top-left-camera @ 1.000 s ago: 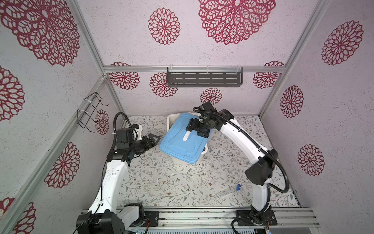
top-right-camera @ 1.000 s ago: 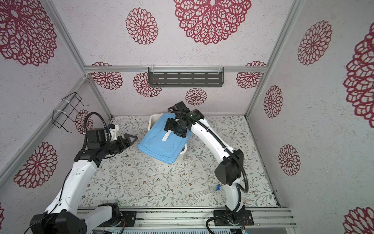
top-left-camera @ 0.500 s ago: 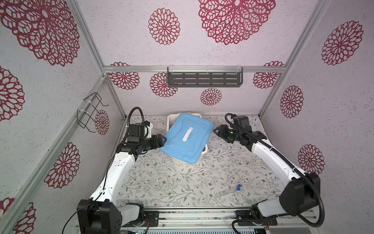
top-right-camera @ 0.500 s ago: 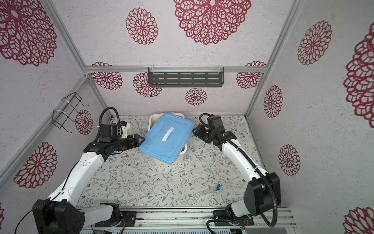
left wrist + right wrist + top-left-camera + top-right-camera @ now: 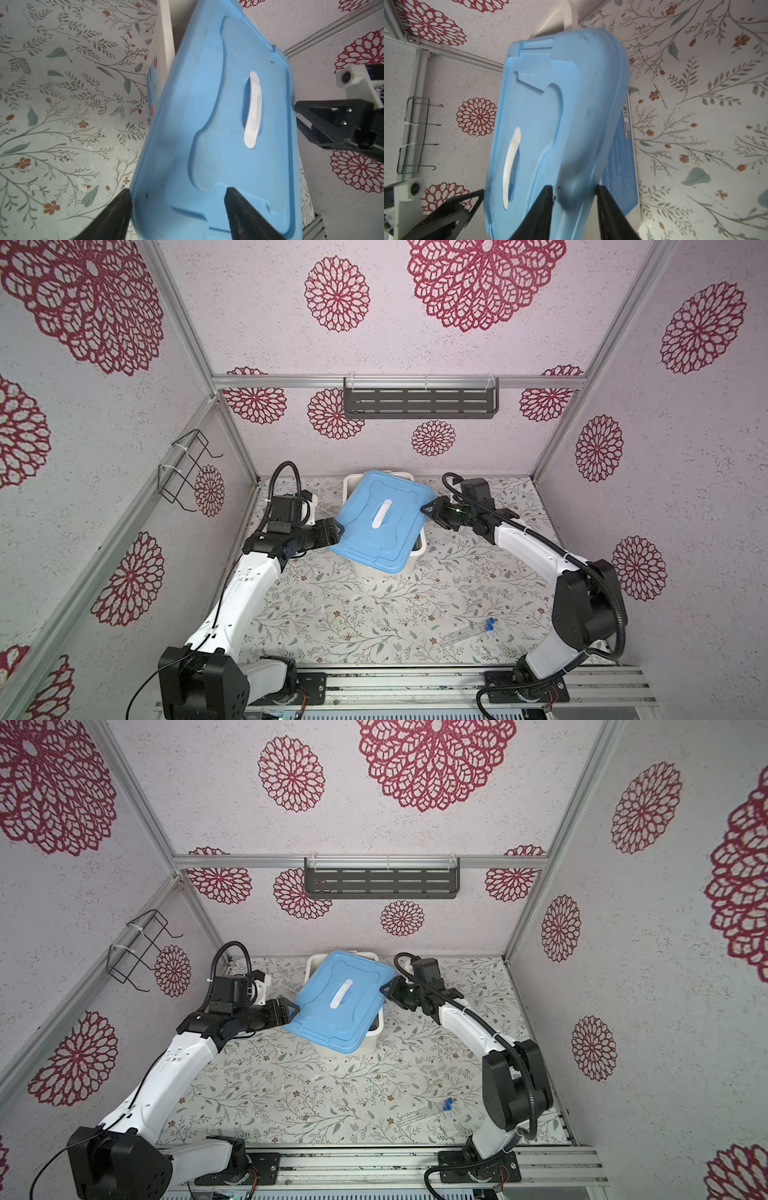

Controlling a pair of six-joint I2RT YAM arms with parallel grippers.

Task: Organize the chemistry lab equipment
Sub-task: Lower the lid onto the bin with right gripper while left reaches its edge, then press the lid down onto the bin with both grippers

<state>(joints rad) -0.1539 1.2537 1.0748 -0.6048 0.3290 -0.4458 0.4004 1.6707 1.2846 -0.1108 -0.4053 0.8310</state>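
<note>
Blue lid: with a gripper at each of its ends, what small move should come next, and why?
Probably close the left gripper on its edge of the lid. Its fingers straddle that edge with room to spare, while the right gripper brackets the opposite edge closely. The lid lies crooked on the white bin, so both ends likely need holding before any lift.

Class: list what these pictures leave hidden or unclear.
- White bin, inside: both top views, covered by the blue lid.
- Blue-capped tubes: top views, too small to show contents.
- Right gripper, hold on the lid: right wrist view, contact blurred.
- Left gripper, body: left wrist view, cut off by the picture edge.
</note>
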